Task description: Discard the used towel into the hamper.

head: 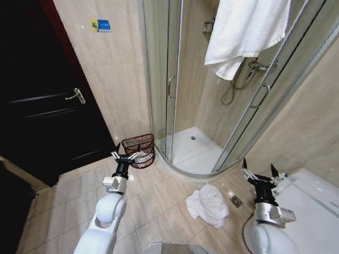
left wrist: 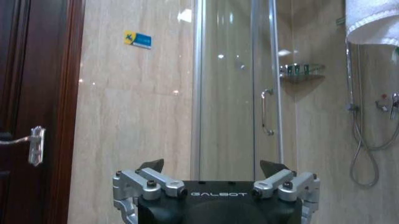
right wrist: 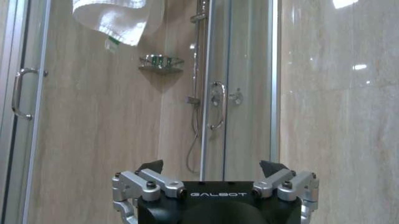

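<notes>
Jaws, left gripper [head: 125, 154]: spread apart and holding nothing, raised above the tiled floor [head: 63, 206], seen just in front of the hamper's rim from the head view.
Jaws, right gripper [head: 260, 173]: spread apart and holding nothing, raised at the robot's right beside the white toilet lid [head: 312, 203].
Towel: crumpled white terry towel [head: 208, 204] lying in a heap on the floor, between the two arms, near the curved sill of the shower.
Hamper: small round reddish-brown wire basket [head: 141, 150], narrower at its base, standing on the floor against the beige wall, just beside the glass shower cabin [head: 175, 79]; well apart from the crumpled towel.
Second towel: large white towel [head: 243, 32] hanging over the top of the shower glass.
Door: dark wooden door [head: 37, 106] with a metal lever handle, to the robot's left.
</notes>
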Tool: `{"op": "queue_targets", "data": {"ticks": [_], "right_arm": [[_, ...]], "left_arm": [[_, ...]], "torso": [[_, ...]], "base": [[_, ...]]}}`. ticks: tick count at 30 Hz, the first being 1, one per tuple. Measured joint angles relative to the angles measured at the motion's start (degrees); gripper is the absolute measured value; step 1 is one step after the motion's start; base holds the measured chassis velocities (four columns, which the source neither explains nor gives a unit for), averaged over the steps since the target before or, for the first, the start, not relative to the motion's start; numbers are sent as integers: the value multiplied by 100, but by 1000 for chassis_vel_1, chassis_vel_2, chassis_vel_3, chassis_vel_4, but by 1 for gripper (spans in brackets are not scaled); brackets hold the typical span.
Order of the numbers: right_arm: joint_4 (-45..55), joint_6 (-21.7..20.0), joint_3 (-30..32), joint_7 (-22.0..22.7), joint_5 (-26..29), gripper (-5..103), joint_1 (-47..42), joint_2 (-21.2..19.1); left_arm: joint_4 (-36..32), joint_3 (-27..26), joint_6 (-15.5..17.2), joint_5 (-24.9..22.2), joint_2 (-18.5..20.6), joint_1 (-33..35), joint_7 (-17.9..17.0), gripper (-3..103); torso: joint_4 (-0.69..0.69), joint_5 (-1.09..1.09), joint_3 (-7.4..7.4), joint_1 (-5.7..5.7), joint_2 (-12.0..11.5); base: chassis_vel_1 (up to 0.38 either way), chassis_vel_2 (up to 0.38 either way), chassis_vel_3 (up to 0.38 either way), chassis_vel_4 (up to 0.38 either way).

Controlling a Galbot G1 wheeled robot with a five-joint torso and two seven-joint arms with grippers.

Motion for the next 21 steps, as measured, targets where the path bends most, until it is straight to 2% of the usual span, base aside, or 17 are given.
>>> {"op": "queue_targets", "data": {"ticks": [21], "right_arm": [[232,-33,-30,-117,12,100,-63,0]], "left_arm": [[-93,-31,2,37,9,53,79,100]], "torso": [[0,0,394,331,725]], "base": [[0,0,0,0]]}}
